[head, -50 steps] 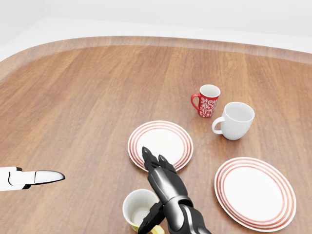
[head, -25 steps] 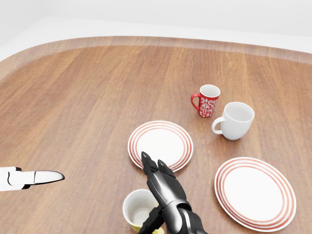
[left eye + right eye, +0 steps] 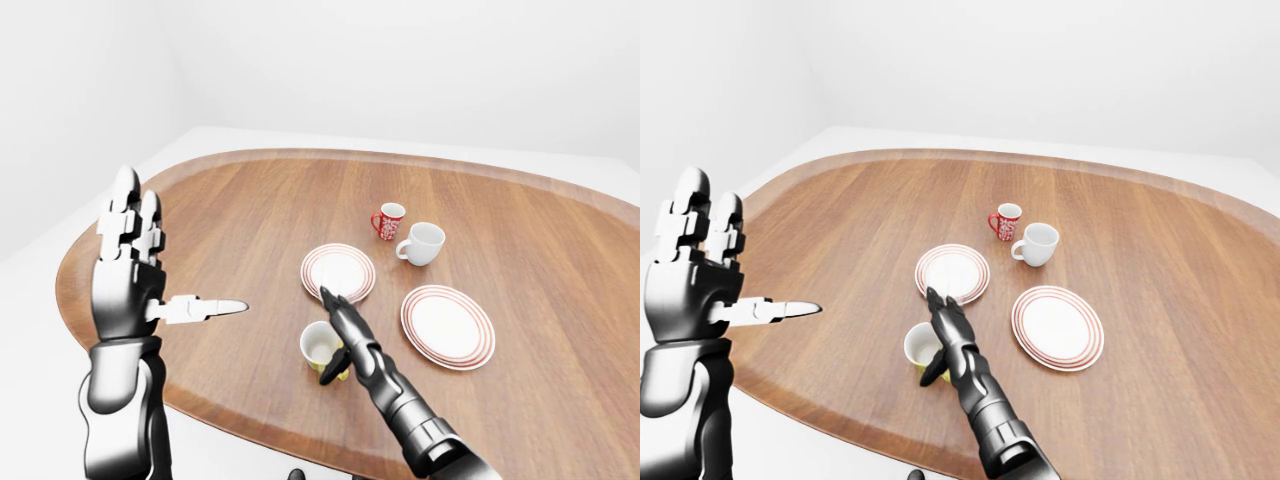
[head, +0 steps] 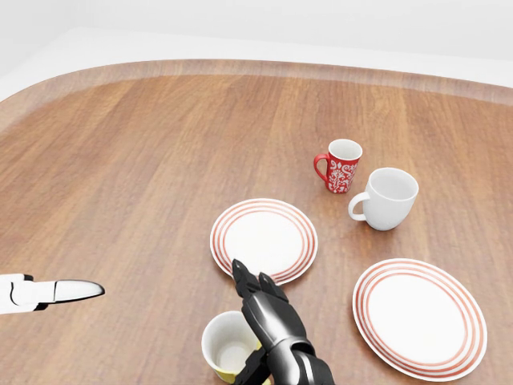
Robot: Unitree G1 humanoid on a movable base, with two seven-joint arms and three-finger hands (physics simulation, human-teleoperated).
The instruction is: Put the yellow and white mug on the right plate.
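The yellow and white mug (image 4: 230,347) stands upright and empty near the bottom of the head view, below the left plate (image 4: 264,238); the right plate (image 4: 420,316) is bare. The red patterned mug (image 4: 341,166) and the white mug (image 4: 389,198) also look empty, and no writing can be read. The right hand (image 4: 258,317) is just beside the mug with fingers extended, not closed round it, and has slid slightly lower than before. The left hand (image 3: 128,275) is raised and open.
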